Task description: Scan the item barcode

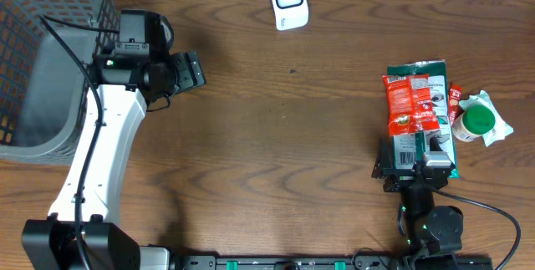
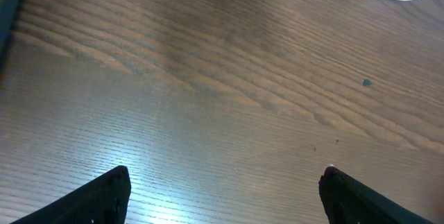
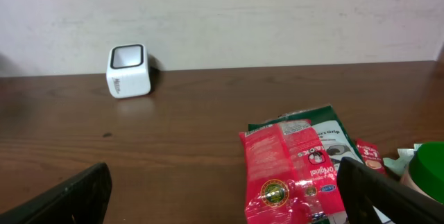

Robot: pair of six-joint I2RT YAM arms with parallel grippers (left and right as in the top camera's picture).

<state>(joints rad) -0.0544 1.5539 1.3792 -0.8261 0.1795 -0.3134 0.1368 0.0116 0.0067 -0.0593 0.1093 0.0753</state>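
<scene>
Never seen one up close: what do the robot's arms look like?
The left arm has a long white link, black joints and a black cable along it. The right arm looks black, with small green lights. The left end effector and right end effector have black fingers.

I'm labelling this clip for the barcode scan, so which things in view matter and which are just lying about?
Part of the job: white scanner; red packet, likely the item to scan.
Just lying about for now: green packet under it; small red sachet; green-capped container; plastic basket.
</scene>
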